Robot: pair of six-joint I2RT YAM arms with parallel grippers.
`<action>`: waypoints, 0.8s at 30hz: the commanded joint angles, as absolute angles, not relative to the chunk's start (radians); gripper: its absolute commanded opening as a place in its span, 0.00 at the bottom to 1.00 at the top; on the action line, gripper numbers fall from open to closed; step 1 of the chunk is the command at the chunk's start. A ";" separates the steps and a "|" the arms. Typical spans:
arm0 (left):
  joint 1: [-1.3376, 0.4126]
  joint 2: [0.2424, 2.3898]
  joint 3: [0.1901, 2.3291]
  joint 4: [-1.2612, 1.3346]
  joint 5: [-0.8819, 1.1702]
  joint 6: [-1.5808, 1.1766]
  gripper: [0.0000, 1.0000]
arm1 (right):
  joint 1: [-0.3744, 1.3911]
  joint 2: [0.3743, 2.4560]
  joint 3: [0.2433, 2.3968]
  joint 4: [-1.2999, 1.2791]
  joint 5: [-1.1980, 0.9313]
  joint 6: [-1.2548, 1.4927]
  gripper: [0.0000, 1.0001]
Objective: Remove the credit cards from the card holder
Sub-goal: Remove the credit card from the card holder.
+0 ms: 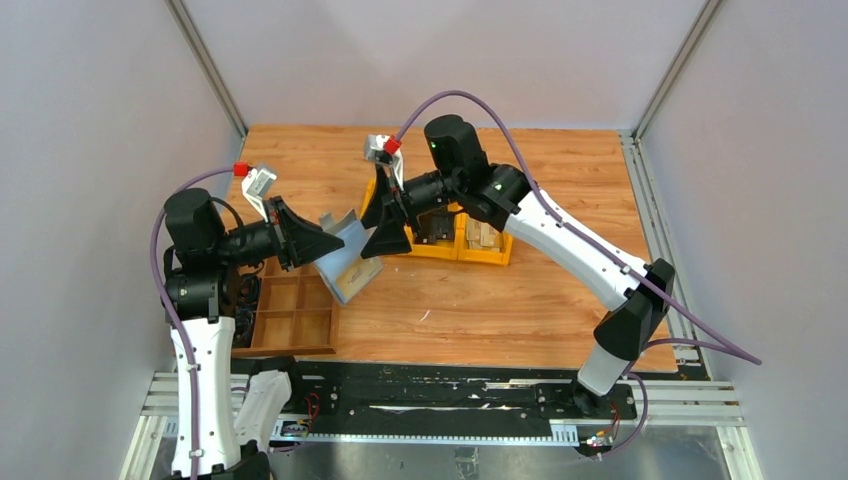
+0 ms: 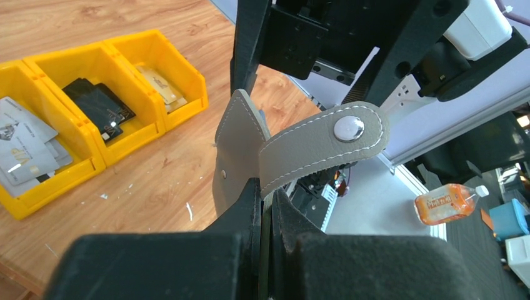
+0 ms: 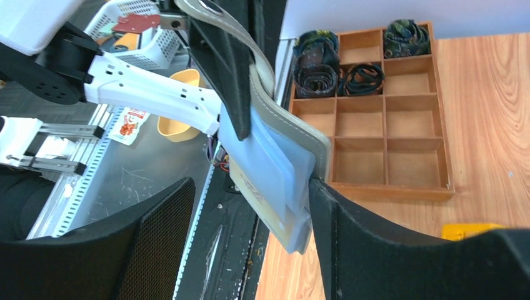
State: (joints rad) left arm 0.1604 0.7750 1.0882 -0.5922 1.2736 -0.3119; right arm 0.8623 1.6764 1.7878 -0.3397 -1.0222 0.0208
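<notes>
The grey-blue card holder (image 1: pixel 345 262) hangs open above the table's left side, with my left gripper (image 1: pixel 318 243) shut on its edge. In the left wrist view the left gripper (image 2: pixel 267 194) pinches the holder (image 2: pixel 236 150) just below its snap tab (image 2: pixel 325 147). My right gripper (image 3: pixel 250 187) is open around the holder's (image 3: pixel 275 153) lower end, which rests against the right finger (image 3: pixel 375 237). A tan credit card (image 3: pixel 253 189) shows in the inner pocket, partly covered. Other credit cards (image 2: pixel 22 150) lie in a yellow bin.
Yellow bins (image 1: pixel 470 255) stand behind the right gripper; one holds a black item (image 2: pixel 100 106), another tan cards (image 2: pixel 159 84). A brown wooden compartment tray (image 1: pixel 290 320) sits under the left arm, with rolled dark items (image 3: pixel 331 59) in its left cells. The table's near edge is well below.
</notes>
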 commanded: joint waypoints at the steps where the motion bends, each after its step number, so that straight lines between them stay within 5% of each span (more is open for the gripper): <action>1: 0.158 0.753 1.122 -0.588 1.347 -0.305 0.00 | 0.884 1.685 1.814 -0.419 -0.946 -0.068 0.70; 11: 0.158 0.756 1.127 -0.590 1.348 -0.309 0.00 | 0.883 1.658 1.829 -0.499 -0.643 -0.123 0.84; 18: 0.158 0.753 1.121 -0.591 1.350 -0.307 0.00 | 0.885 1.687 1.856 -0.422 -0.965 -0.062 0.80; 24: 0.158 0.756 1.121 -0.590 1.347 -0.304 0.00 | 0.894 1.697 1.862 -0.384 -1.138 -0.031 0.64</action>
State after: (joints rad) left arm 0.1600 0.7666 1.0962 -0.5930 1.3247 -0.3069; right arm 0.8726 1.6863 1.8317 -0.4145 -0.9874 -0.0570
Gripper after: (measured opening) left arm 0.040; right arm 0.692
